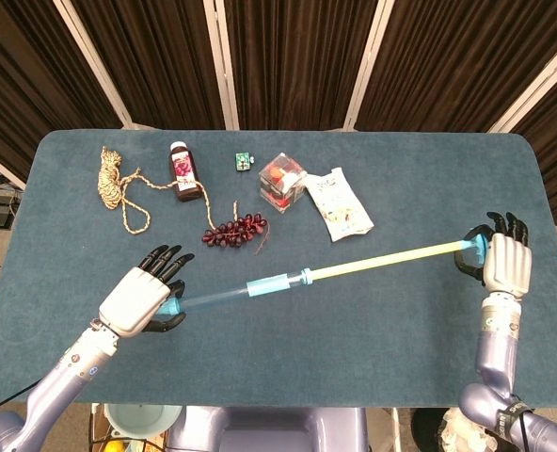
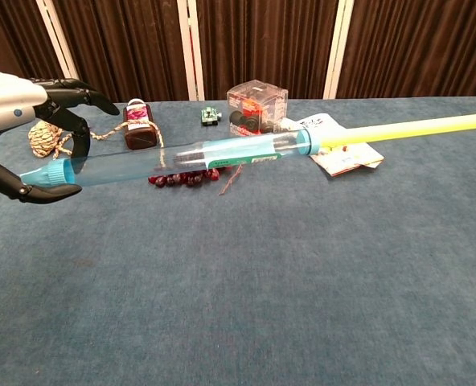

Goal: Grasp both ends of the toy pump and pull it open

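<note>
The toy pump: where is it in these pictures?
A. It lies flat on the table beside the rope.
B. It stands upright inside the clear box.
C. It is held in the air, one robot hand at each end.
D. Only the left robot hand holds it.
C: the toy pump spans the air above the table, with the left robot hand on the clear tube end and the right robot hand on the rod's handle.
</note>
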Controlling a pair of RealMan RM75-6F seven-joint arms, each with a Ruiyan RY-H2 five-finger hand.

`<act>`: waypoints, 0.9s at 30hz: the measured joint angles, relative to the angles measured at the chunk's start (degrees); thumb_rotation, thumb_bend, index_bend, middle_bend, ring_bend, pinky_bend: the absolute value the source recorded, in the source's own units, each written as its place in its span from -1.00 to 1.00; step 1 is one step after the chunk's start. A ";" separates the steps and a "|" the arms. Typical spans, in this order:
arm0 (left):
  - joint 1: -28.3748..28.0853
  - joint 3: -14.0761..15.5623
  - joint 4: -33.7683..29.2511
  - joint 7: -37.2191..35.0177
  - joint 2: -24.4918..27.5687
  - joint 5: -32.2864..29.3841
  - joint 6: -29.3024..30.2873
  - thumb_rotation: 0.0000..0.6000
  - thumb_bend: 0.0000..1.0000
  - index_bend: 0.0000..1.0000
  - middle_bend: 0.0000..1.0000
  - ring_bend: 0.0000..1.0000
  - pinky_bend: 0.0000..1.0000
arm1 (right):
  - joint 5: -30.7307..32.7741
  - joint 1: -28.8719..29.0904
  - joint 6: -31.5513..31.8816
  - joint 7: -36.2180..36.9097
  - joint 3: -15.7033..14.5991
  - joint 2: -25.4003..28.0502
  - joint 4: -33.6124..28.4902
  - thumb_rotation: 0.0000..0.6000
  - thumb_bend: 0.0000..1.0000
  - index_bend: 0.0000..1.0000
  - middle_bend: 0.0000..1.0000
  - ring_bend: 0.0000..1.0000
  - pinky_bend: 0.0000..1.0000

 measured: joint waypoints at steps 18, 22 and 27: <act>0.92 0.61 -0.52 1.10 0.22 -3.03 -2.09 1.00 -0.86 -1.00 -1.00 -1.00 -0.90 | -0.18 -0.93 -1.24 0.00 -3.20 3.98 -3.27 1.00 -0.41 -0.82 -1.00 -1.00 -1.00; 1.72 0.83 -0.68 0.33 1.11 -3.03 -1.35 1.00 -0.85 -1.00 -1.00 -1.00 -0.90 | 0.74 -1.52 -0.96 -1.08 -3.82 5.57 -5.09 1.00 -0.42 -0.86 -1.00 -1.00 -1.00; 3.25 1.37 -0.76 -2.06 2.51 -2.86 0.03 1.00 -0.85 -1.00 -1.00 -1.00 -0.90 | 1.26 -2.36 -1.14 -1.02 -4.53 7.61 -7.96 1.00 -0.43 -0.86 -1.00 -1.00 -1.00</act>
